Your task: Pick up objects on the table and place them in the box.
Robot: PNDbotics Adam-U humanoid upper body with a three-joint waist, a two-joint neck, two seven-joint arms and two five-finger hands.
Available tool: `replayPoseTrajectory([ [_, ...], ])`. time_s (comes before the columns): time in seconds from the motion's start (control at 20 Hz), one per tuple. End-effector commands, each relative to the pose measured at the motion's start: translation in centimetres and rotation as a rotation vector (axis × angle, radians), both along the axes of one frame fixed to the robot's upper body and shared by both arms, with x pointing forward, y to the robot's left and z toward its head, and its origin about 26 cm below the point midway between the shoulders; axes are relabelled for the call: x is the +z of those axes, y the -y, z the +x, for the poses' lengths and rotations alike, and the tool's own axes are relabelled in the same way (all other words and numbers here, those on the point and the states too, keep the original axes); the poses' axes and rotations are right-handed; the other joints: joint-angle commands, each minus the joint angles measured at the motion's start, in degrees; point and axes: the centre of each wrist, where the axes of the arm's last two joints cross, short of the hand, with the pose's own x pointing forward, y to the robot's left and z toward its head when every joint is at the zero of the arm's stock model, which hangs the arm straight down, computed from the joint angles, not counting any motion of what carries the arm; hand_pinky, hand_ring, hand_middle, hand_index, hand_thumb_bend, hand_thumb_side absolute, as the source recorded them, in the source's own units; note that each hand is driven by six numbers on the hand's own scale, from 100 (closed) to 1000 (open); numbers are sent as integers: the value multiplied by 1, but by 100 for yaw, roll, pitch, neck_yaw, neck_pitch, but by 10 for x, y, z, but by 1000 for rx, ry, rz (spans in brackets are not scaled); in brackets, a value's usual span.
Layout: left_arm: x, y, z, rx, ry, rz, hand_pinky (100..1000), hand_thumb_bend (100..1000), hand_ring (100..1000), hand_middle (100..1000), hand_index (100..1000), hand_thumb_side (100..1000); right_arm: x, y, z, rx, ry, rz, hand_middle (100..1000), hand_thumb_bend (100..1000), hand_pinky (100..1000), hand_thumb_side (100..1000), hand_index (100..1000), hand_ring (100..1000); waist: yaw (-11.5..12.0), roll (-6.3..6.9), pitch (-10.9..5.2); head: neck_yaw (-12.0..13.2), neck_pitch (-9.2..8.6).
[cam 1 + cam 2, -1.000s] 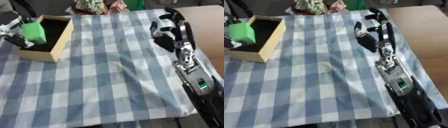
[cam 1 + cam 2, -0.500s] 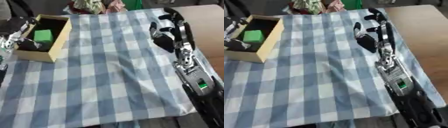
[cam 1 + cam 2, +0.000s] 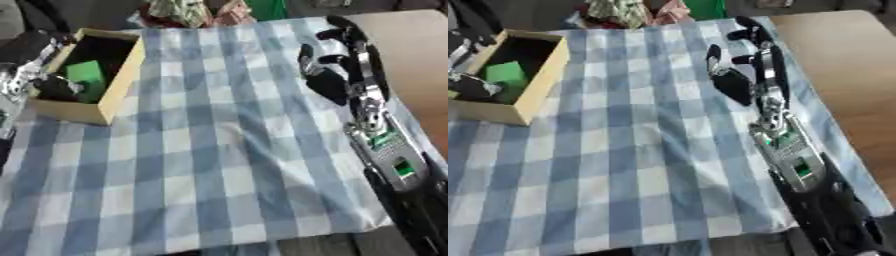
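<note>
Release is advised low inside the box (image 3: 118,80); the green block (image 3: 87,80) is shown there, left hand (image 3: 472,87) fingers unclear; right hand (image 3: 732,75) rests relaxed.

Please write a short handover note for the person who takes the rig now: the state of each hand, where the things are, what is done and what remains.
Left hand: at the box's near left corner, partly inside; its fingers cannot be made out.
Right hand: idle over the checked cloth, fingers relaxed, holding nothing.
Green block: lies inside the box.
Done: the block is in the box.
Left: no other loose object shows on the cloth; withdraw the left hand.
</note>
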Motion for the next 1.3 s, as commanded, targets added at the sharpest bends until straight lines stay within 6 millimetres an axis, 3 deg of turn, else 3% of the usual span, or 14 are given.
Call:
replayPoseTrajectory([
  [0.05,42,-12,-14,-22,122,-82,734,453,698,697,842,124,6,2,1,0,19,2,689,171,659,109,896,935,23,-7,-102,-14,-3],
  [0.4,66,-18,-54,-148,191,-314,696,380,647,644,824,100,7,3,1,-5,25,5,689,173,659,109,896,935,90,-19,-73,-1,-8],
  [0.85,56,-18,-113,-234,278,-585,676,313,628,624,818,100,11,2,2,-7,47,17,689,162,659,108,896,935,178,-69,17,258,-65],
  [1.3,38,-18,-126,-245,251,-705,665,277,618,613,815,100,13,2,1,-17,66,35,683,157,658,106,896,930,218,-100,67,533,-51],
])
